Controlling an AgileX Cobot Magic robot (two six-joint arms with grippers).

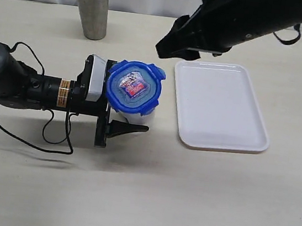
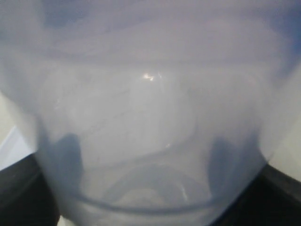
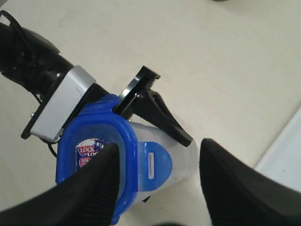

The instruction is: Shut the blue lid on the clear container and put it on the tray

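Observation:
The blue lid (image 1: 134, 87) sits on top of the clear container (image 1: 140, 119), which stands on the table left of the tray (image 1: 218, 108). My left gripper (image 1: 124, 112) is shut on the container's body from the left, and one black finger (image 1: 128, 128) shows below the lid. In the left wrist view the blurred container (image 2: 146, 108) fills the frame. My right gripper (image 1: 177, 43) hovers open above and to the right. In the right wrist view its fingers (image 3: 91, 188) straddle the lid (image 3: 89, 150) and container (image 3: 182, 155). One flap (image 3: 157, 165) is folded down the side.
A steel cup (image 1: 91, 6) stands at the back left. The left arm and its cables (image 1: 31, 131) lie across the table's left side. The tray's edge (image 3: 287, 155) shows in the right wrist view. The left finger (image 3: 160, 113) sticks out beside the container.

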